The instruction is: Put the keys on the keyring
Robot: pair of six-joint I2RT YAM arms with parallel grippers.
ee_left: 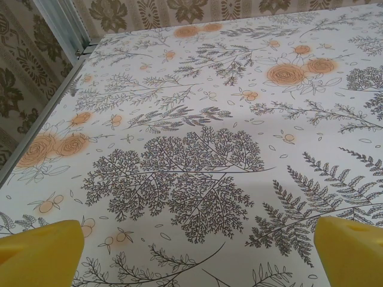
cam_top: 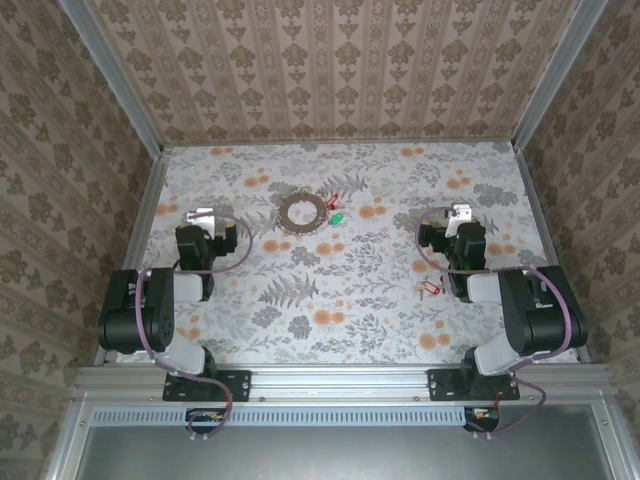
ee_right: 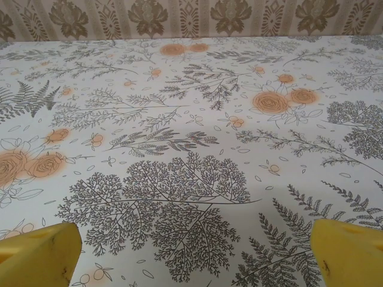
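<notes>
Top view: the toothed, brown-patterned keyring (cam_top: 299, 212) lies flat on the floral-print counter (cam_top: 350, 300), a red key (cam_top: 333, 200) and a green key (cam_top: 338, 217) just beside its right rim; a second red key (cam_top: 432, 289) lies beside the right arm (cam_top: 520, 310). Left wrist: the left tool (ee_left: 194, 254) holds its blunt yellow fingers (ee_left: 39, 254) wide apart over fern print; right wrist: the right tool (ee_right: 194, 254) likewise parted, yellow fingers (ee_right: 39, 254) gripping nothing.

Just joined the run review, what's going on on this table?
Nothing is being handled yet. The left hand and right hand are both open and empty, over bare table at either side. The keyring lies flat toward the far middle, a red key and a green key just right of it, not on it. A second red key lies by the right arm.
</notes>
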